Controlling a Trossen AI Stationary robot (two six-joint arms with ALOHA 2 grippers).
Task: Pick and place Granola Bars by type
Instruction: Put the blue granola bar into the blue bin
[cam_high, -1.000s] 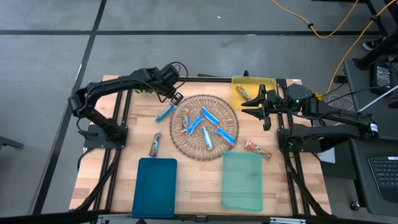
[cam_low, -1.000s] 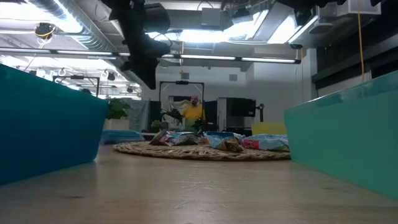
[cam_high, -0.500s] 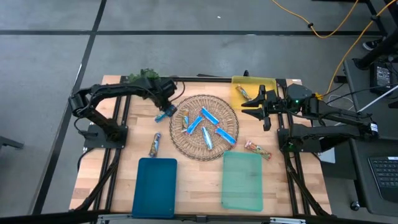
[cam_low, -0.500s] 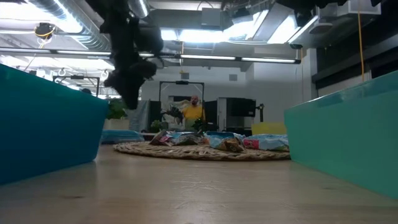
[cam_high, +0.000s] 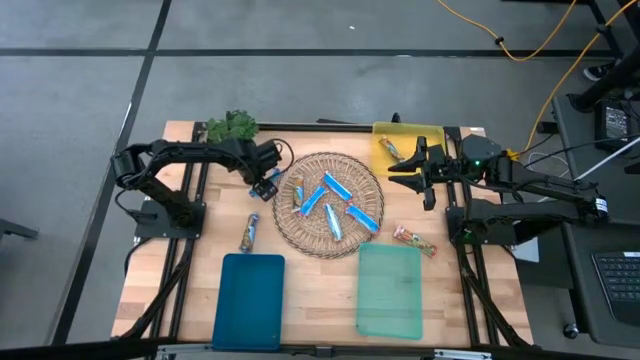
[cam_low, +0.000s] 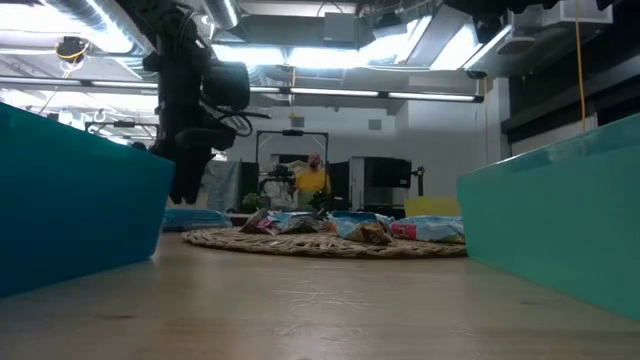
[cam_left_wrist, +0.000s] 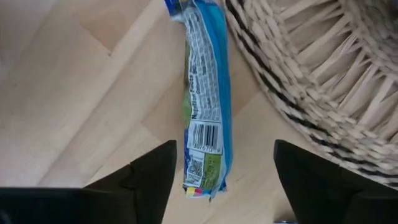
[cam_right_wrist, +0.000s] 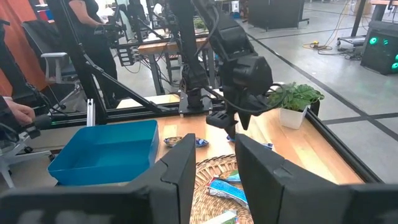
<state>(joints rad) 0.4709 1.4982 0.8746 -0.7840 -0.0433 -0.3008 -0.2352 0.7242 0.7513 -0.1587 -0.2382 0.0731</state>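
A bright blue granola bar (cam_left_wrist: 208, 93) lies flat on the wood, just off the left rim of the round wicker mat (cam_high: 330, 222). My left gripper (cam_left_wrist: 224, 155) hangs over it, open, one finger on either side of the bar's end and neither touching it. Several more bars, blue and other colours, lie on the mat. One bar (cam_high: 248, 232) lies on the table to the mat's left, another (cam_high: 413, 240) to its right, and one (cam_high: 392, 150) lies in the yellow tray (cam_high: 425, 133). My right gripper (cam_high: 408, 170) waits open beside the yellow tray, above the table.
A blue tray (cam_high: 248, 300) and a green tray (cam_high: 390, 290) lie along the near edge. A leafy green sprig (cam_high: 232, 125) stands at the far left corner. Beyond the table, people stand at other benches in the right wrist view.
My left gripper has moved from the mat's far-left rim toward the table's near left and come down over the blue bar beside the mat. The bar has not moved.
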